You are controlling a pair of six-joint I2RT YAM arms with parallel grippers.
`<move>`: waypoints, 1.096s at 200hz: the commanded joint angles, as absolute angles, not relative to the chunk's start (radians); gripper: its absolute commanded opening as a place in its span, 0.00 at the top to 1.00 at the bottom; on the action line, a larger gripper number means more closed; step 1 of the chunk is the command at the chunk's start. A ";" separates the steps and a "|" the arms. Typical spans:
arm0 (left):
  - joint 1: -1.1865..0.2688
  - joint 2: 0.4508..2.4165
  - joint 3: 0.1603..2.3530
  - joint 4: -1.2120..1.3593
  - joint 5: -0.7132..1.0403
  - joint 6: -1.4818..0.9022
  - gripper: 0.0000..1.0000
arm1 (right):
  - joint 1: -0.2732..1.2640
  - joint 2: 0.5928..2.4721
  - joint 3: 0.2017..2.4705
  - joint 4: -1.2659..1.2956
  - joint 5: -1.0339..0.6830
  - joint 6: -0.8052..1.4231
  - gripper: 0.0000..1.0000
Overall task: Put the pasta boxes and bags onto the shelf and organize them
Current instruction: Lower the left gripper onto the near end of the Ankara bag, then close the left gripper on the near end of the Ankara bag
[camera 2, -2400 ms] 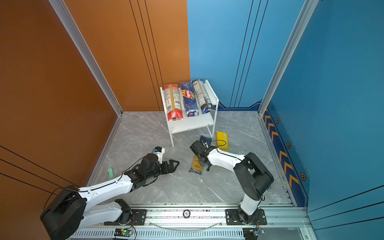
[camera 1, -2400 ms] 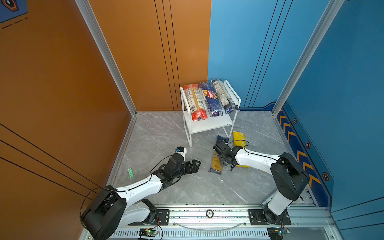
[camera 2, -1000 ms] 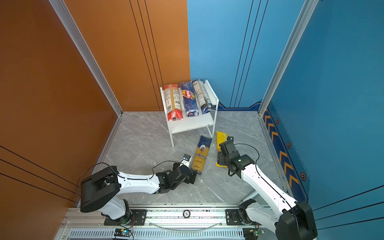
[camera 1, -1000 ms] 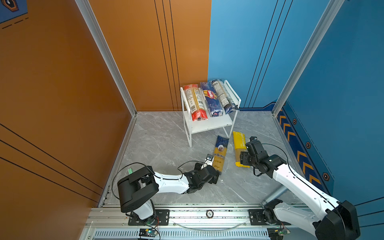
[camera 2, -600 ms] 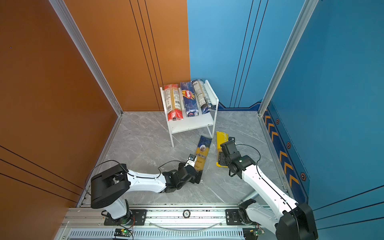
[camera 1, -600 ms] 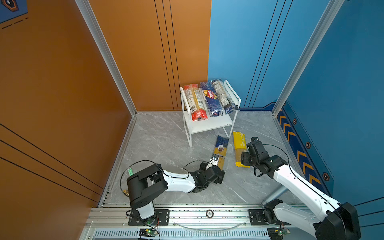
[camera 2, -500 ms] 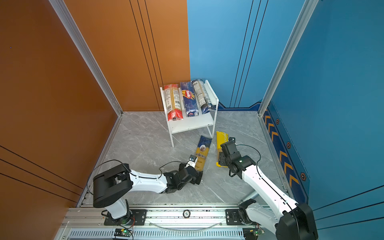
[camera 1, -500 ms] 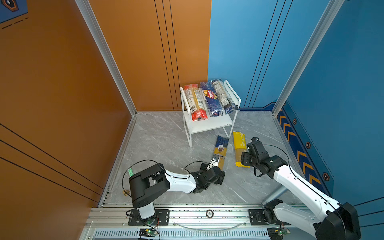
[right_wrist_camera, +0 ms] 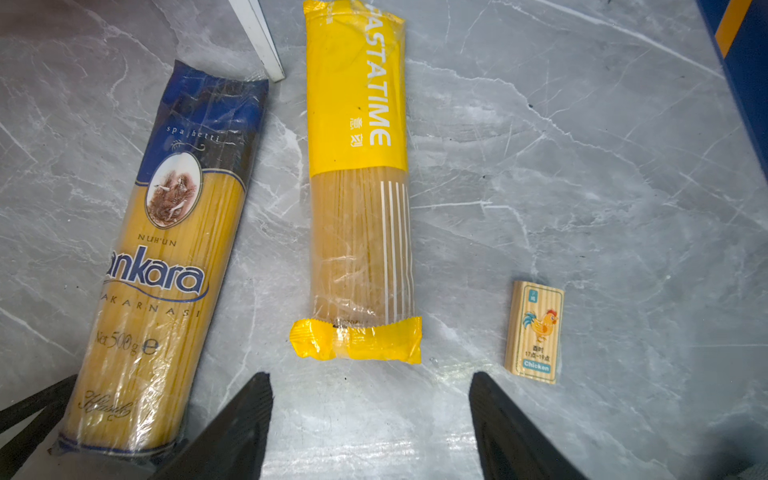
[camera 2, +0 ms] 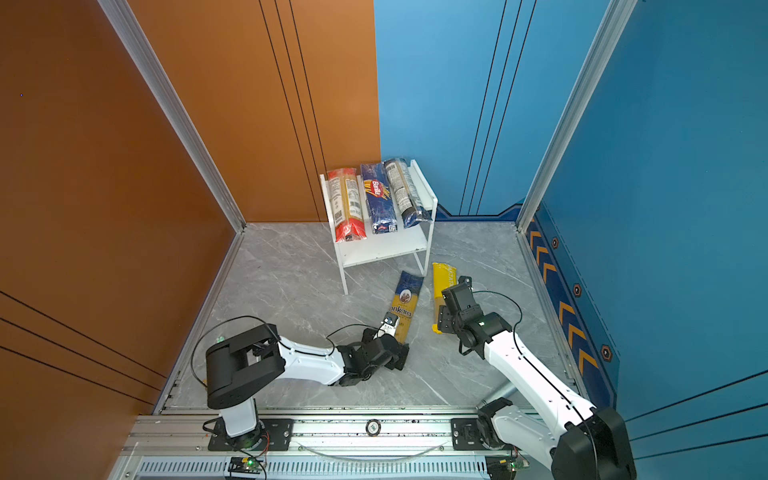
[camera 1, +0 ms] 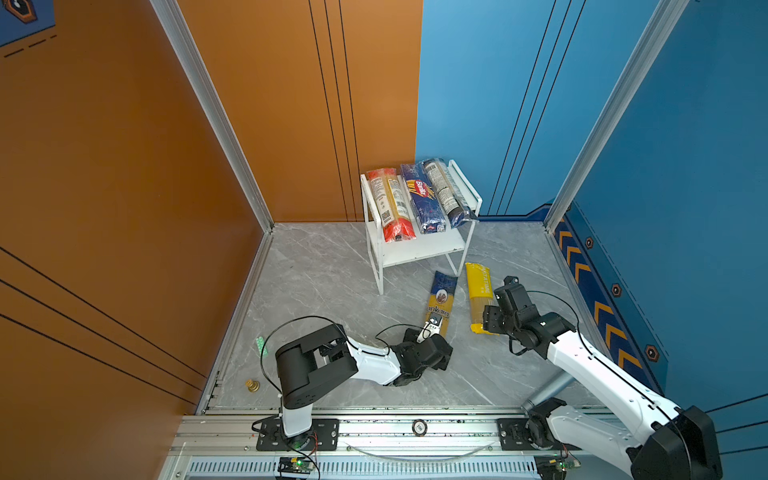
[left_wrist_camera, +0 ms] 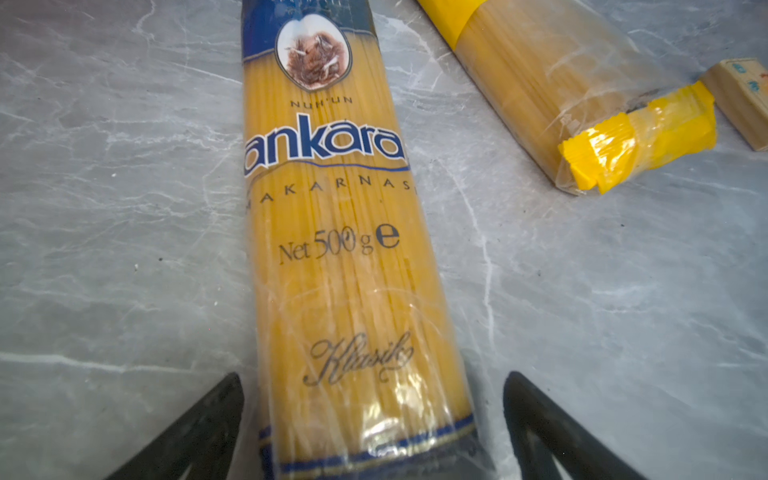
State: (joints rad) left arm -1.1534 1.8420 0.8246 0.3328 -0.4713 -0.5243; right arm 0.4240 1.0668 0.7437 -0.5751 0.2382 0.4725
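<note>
Both left claw and right claw gape empty over grey marble floor inside orange-and-blue walls.

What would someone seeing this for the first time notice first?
Atop the white shelf at the back lie three packs side by side. On the floor in front, the open left hand straddles the Ankara pack; the open right hand points at the yellow pack.

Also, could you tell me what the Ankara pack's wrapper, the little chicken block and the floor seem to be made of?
Ankara pack: thin glossy clear plastic film; it crinkles, glares, and shows the strands.
Chicken block: probably wood, matte; straight grain lines show.
Floor: grey marble look with white veins, slight sheen; stone or print, unclear.
</note>
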 commanded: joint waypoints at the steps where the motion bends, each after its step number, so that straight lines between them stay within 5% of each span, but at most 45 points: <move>1: -1.158 1.868 0.859 0.336 -0.483 -0.534 0.02 | 0.416 1.049 0.730 -0.579 0.238 0.492 0.27; 219: -1.094 1.942 0.910 0.172 -0.423 -0.590 0.04 | 0.397 1.065 0.724 -0.541 0.209 0.502 0.26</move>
State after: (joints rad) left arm -1.1004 1.9060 0.9108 0.3000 -0.4568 -0.5831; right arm 0.4046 1.0687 0.7353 -0.5488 0.2192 0.4793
